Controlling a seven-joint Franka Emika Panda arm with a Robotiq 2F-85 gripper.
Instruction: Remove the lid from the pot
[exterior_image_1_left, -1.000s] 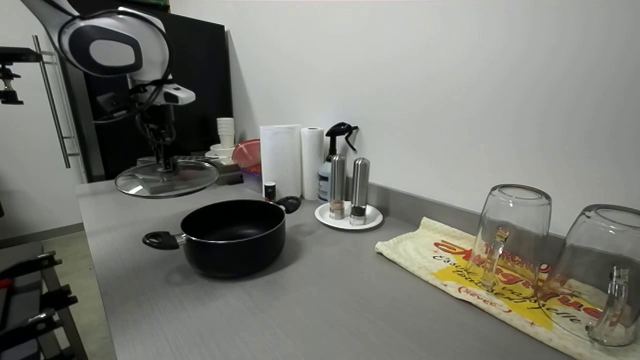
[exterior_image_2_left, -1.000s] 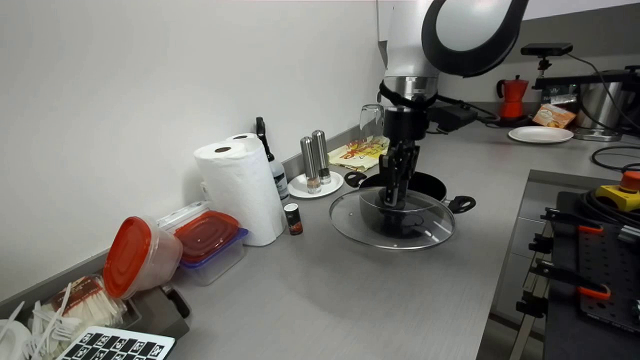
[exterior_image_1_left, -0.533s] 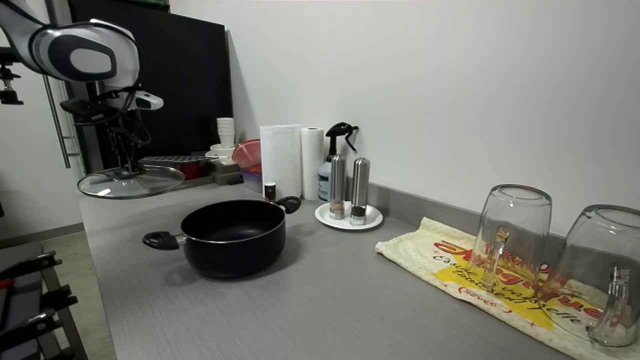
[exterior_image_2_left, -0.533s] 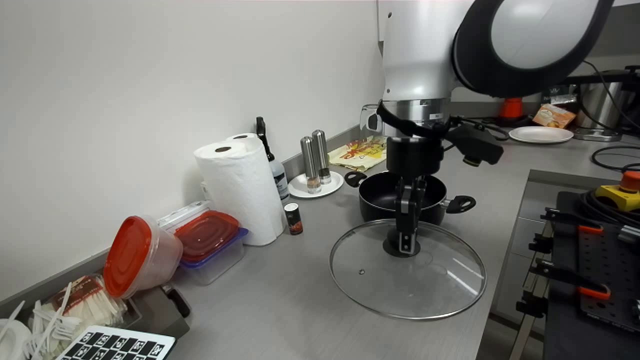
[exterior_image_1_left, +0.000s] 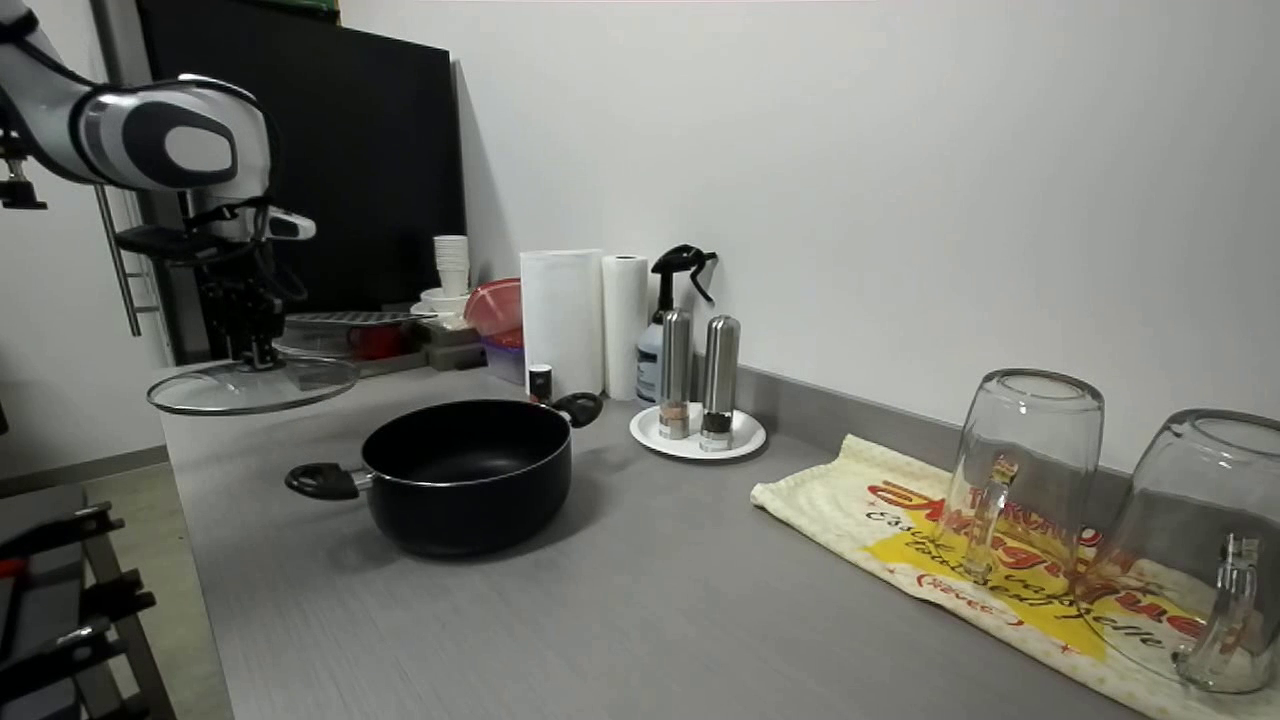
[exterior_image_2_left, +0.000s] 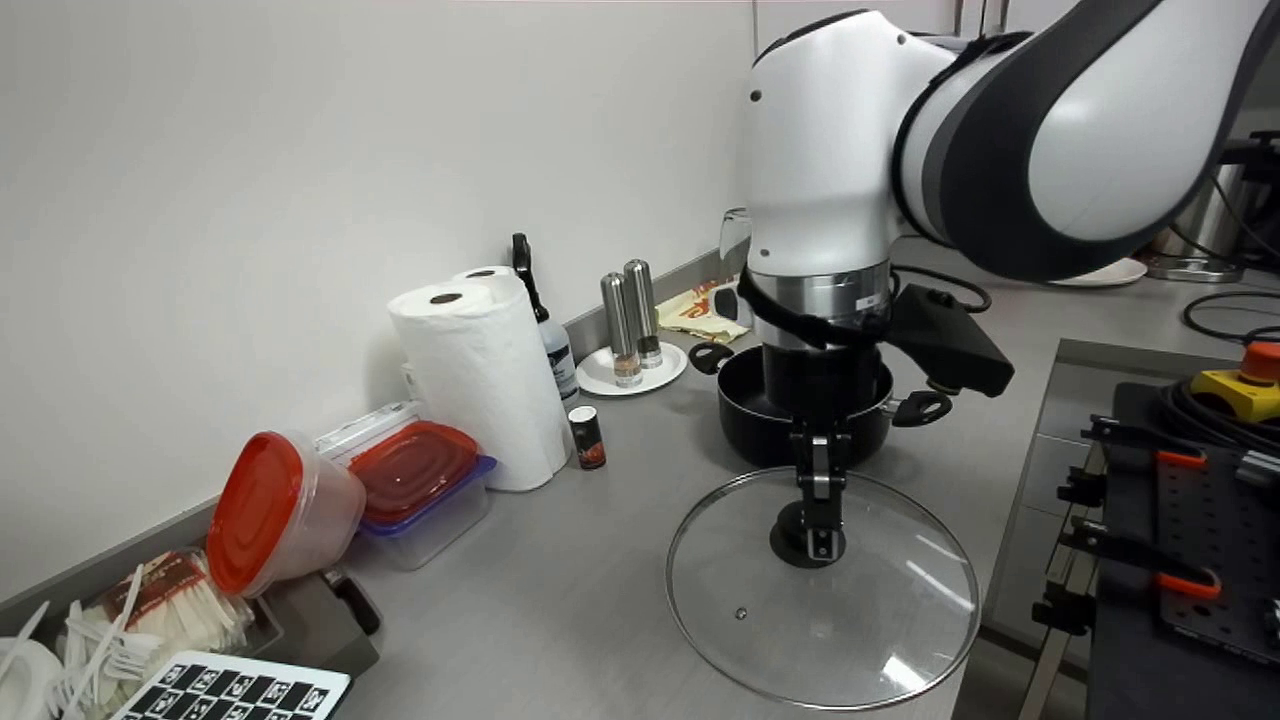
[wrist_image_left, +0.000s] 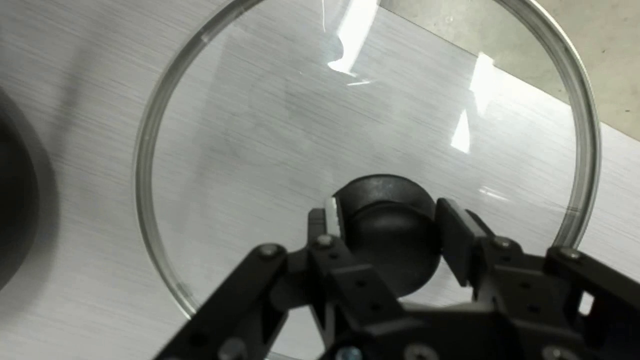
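The glass lid (exterior_image_1_left: 200, 388) with a metal rim is held level, off to the side of the pot. It also shows in an exterior view (exterior_image_2_left: 800, 640) and in the wrist view (wrist_image_left: 280, 130). My gripper (wrist_image_left: 387, 225) has its fingers on both sides of the lid's dark knob (wrist_image_left: 385, 240) and is shut on it. In both exterior views the gripper (exterior_image_1_left: 258, 352) (exterior_image_2_left: 818, 530) points down onto the knob. The black pot (exterior_image_1_left: 470, 510) stands uncovered on the counter; it is partly behind the arm in an exterior view (exterior_image_2_left: 745, 420). Its dark side shows at the wrist view's left (wrist_image_left: 15, 200).
The lid overhangs the counter's (exterior_image_2_left: 560, 620) front edge in the wrist view. Paper towel rolls (exterior_image_2_left: 480, 390), a small black shaker (exterior_image_2_left: 587, 438), food containers (exterior_image_2_left: 420, 520) and a white plate (exterior_image_1_left: 640, 435) with two mills line the wall. Upturned glasses (exterior_image_1_left: 1030, 450) stand on a cloth (exterior_image_1_left: 850, 490).
My gripper has carried the lid farther from the pot, toward the counter's front edge, then lowered it somewhat in the last half second. The pot has not moved.
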